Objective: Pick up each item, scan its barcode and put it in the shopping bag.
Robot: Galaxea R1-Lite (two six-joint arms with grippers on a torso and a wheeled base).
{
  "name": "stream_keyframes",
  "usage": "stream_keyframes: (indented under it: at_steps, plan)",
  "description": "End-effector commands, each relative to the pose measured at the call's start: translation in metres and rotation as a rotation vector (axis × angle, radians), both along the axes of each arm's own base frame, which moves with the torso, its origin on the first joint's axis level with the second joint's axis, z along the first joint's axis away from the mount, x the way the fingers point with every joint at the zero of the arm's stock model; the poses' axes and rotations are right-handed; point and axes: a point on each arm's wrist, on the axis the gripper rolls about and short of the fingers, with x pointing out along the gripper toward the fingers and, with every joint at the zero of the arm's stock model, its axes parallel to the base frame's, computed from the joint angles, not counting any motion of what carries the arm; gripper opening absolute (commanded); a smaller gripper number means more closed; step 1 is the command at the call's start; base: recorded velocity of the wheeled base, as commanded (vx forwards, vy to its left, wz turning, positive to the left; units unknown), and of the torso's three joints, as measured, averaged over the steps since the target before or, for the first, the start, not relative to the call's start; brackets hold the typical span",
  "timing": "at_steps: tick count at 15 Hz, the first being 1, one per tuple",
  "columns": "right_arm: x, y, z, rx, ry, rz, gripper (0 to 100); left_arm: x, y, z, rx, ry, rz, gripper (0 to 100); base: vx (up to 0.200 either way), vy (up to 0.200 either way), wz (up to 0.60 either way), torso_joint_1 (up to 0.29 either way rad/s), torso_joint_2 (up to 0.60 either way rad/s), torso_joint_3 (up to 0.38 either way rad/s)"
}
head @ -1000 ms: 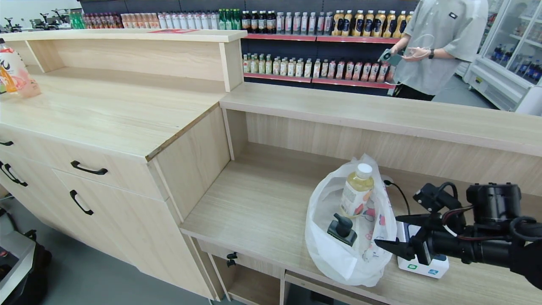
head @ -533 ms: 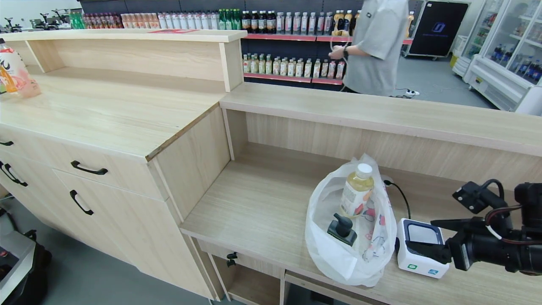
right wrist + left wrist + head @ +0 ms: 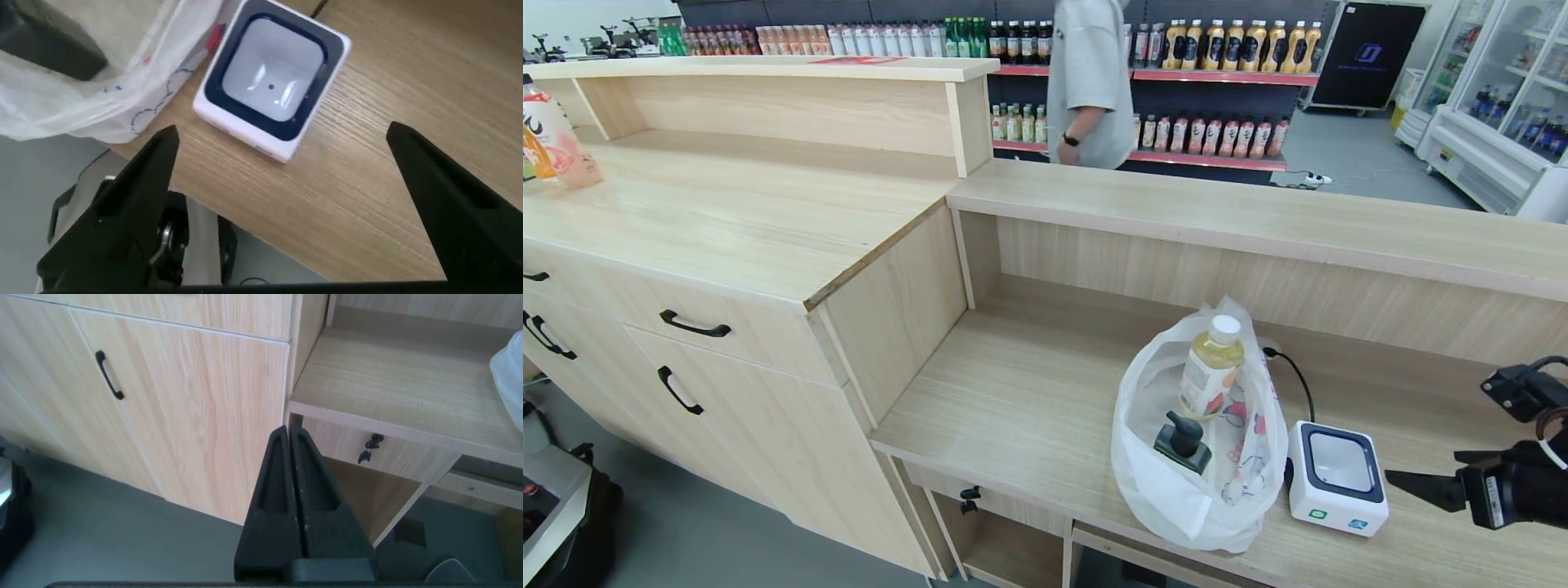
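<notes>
Hanging at lower right, the right tool [image 3: 1425, 472] is spread wide, empty. The bottle [image 3: 1213, 367] and pump [image 3: 1183, 441] stand in the bag [image 3: 1168, 498], mid-frame by the scanner [image 3: 1335, 478] — so scanned things drop straight in. The left tool [image 3: 290, 437] is pinched closed on nothing.

Bright and even throughout, lit from overhead, probably by ceiling lamps. Soft sheen across the raised counter [image 3: 686, 220] on the left. Pale glare in the scanner [image 3: 270, 77] window. Only a faint shadow under the shopping bag [image 3: 1168, 490], with deeper shade in the open space below the counter edge. Straight lines bowed toward the head view's edges. Dark, nearly featureless silhouettes against pale wood for the 2 arms' ends: left tool [image 3: 289, 433], right tool [image 3: 282, 129].
</notes>
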Motion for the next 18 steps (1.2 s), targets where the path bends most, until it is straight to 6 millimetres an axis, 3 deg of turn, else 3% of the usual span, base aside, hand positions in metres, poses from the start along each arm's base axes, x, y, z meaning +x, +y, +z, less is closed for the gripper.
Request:
stream_keyframes:
  at_steps: [1,4,10,12,18]
  plan:
    - [-0.001,-0.015,-0.003,-0.020,0.022,-0.096,100,0.000,0.000,0.000,0.000,0.000,0.000,0,0.000,0.000,0.00,0.000,0.00,0.000]
    - [-0.004,-0.031,0.000,-0.101,0.001,-0.243,100,0.000,0.000,0.000,0.000,0.000,0.000,0,0.000,0.000,0.00,0.000,0.00,0.000]
    - [-0.015,-0.055,0.012,-0.145,-0.085,-0.377,100,0.000,0.000,0.000,0.000,0.000,0.000,0,0.000,0.000,0.00,0.000,0.00,0.000]
    - [-0.016,-0.057,0.013,-0.153,-0.102,-0.389,100,0.000,0.000,0.000,0.000,0.000,0.000,0,0.000,0.000,0.00,0.000,0.00,0.000]
    - [-0.015,-0.056,0.020,-0.212,-0.156,-0.360,100,0.000,0.000,0.000,0.000,0.000,0.000,0,0.000,0.000,-0.50,0.002,0.00,0.004]
